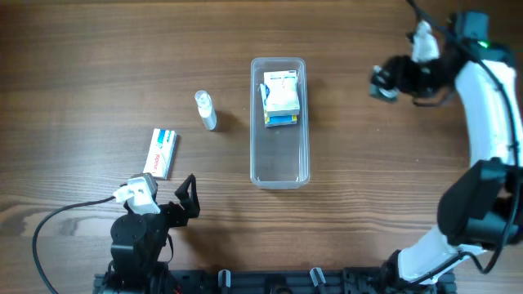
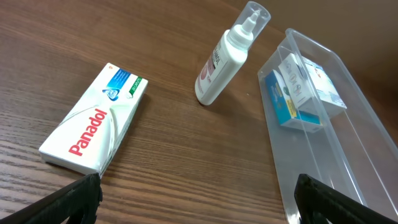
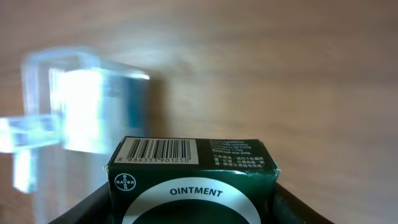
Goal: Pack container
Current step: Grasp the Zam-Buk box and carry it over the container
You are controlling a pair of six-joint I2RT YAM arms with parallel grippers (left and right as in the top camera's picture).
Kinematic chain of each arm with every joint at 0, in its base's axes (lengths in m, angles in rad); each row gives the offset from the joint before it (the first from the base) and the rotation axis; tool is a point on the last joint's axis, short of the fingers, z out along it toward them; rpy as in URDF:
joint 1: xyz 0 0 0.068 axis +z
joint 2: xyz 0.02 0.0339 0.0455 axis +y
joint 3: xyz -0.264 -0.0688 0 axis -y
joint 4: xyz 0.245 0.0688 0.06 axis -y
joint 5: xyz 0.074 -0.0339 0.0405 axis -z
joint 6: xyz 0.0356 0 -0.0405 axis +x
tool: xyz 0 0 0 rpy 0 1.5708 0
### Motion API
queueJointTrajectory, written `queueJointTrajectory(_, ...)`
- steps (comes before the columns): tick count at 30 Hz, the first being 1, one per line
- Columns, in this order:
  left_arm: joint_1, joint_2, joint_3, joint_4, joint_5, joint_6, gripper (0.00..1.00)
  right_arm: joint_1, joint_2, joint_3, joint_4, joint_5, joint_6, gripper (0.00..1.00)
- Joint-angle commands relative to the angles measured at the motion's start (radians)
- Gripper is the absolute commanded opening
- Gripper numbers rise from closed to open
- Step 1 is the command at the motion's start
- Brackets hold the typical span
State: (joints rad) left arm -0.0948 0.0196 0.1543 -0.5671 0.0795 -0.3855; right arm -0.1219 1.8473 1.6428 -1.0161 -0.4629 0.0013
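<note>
The clear container (image 1: 279,167) lies lengthwise mid-table with a white and blue box (image 1: 281,100) at its far end. It also shows in the left wrist view (image 2: 348,155) and, blurred, in the right wrist view (image 3: 37,93). My right gripper (image 1: 382,84) is shut on a dark green ointment box (image 3: 193,180), held above the table right of the container. My left gripper (image 2: 198,202) is open and empty near the front edge. A white Panadol box (image 1: 162,153) and a small white bottle (image 1: 206,109) lie left of the container; both show in the left wrist view, box (image 2: 96,127) and bottle (image 2: 227,56).
A black cable (image 1: 57,224) runs across the table's front left. The right arm's white links (image 1: 490,114) reach over the right side.
</note>
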Motion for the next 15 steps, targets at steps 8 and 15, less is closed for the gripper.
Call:
queueJointTrajectory(8,0.008,-0.005,-0.003,0.006,-0.002,0.019,1.00,0.469,-0.004,0.121,0.143,0.352,0.343,0.61)
queueJointTrajectory(15,0.008,-0.005,-0.003,0.006,-0.002,0.019,1.00,0.547,0.085,0.121,0.209,0.434,0.347,0.63)
